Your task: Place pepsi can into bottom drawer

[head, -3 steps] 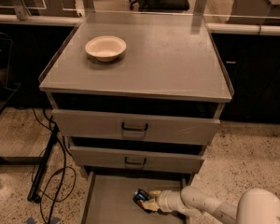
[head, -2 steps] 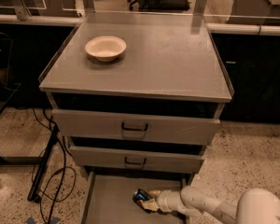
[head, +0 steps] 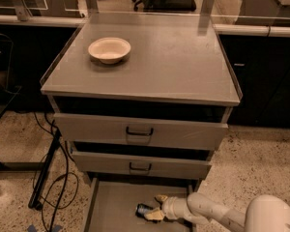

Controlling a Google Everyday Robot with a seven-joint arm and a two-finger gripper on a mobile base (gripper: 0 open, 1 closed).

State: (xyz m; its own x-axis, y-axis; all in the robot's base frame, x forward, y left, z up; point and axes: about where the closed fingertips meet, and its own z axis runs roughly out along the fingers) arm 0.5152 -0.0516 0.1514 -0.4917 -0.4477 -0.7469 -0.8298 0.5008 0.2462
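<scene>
The pepsi can (head: pixel 143 209), small and blue, lies on its side on the floor of the bottom drawer (head: pixel 113 209), which is pulled out. My gripper (head: pixel 153 207) reaches into that drawer from the right, low over its floor. Its yellowish fingers (head: pixel 160 198) are spread, one behind and one in front of the can's right end. The can sits at the fingertips and rests on the drawer floor. The white arm (head: pixel 217 215) runs off to the lower right.
A cream-white bowl (head: pixel 109 50) stands on the cabinet top (head: pixel 174 57) at the back left. The two upper drawers (head: pixel 139 131) are partly pulled out above the gripper. Black cables and a stand leg (head: pixel 48 173) lie on the floor to the left.
</scene>
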